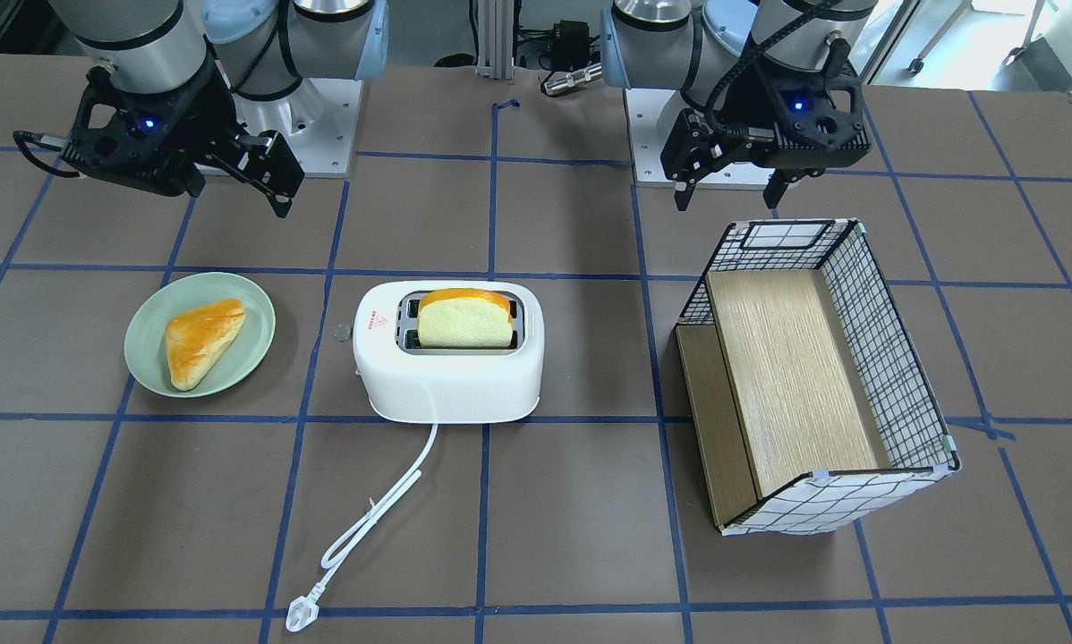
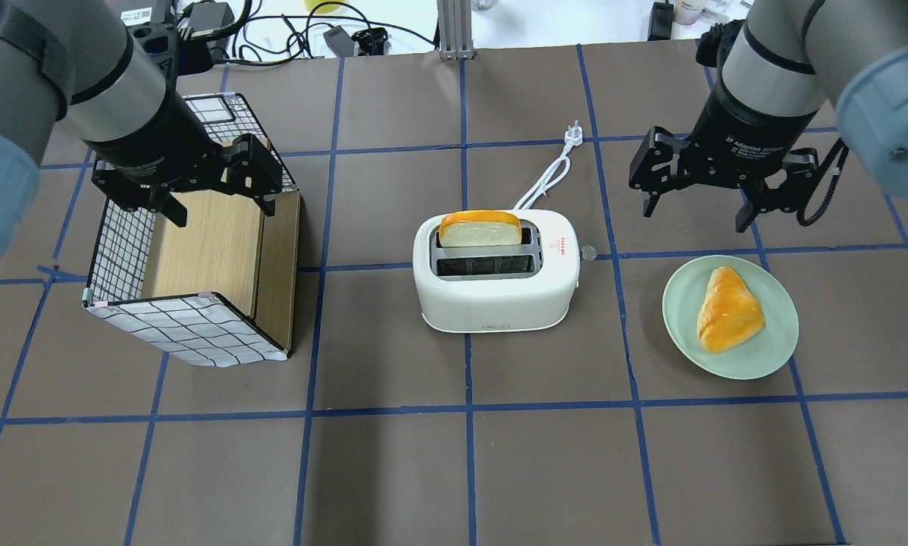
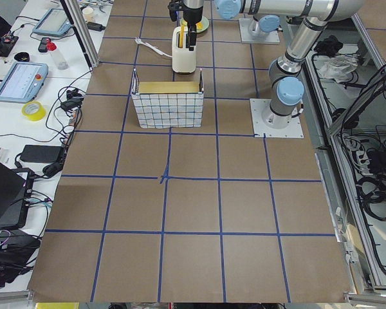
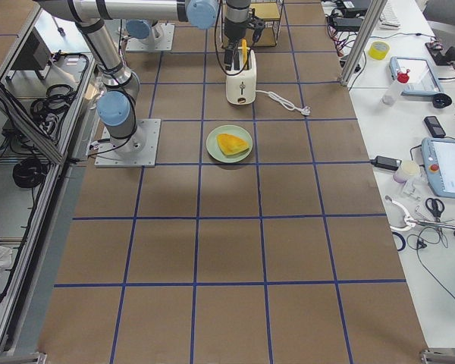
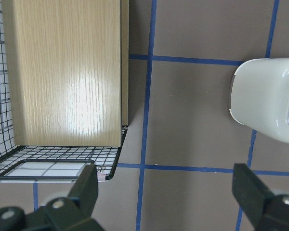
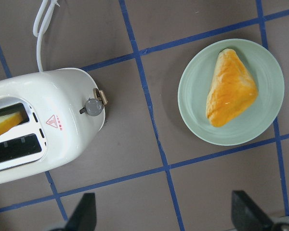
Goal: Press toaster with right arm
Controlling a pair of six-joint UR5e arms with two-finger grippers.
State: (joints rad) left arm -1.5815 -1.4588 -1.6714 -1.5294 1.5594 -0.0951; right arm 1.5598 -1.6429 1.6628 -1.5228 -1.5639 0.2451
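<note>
The white toaster (image 2: 499,296) stands mid-table with a bread slice (image 2: 480,227) upright in its far slot. Its side lever (image 2: 588,252) faces the green plate. The toaster also shows in the front view (image 1: 451,367) and the right wrist view (image 6: 43,125), where the lever knob (image 6: 92,107) is clear. My right gripper (image 2: 695,216) is open and empty. It hovers above the table beyond the plate, to the right of the toaster and apart from it. My left gripper (image 2: 223,214) is open and empty above the basket's far end.
A green plate (image 2: 772,349) with a triangular pastry (image 2: 727,309) lies right of the toaster. A checked wire basket (image 2: 189,326) with a wooden inside stands at the left. The toaster's white cord (image 1: 384,501) trails away from the robot.
</note>
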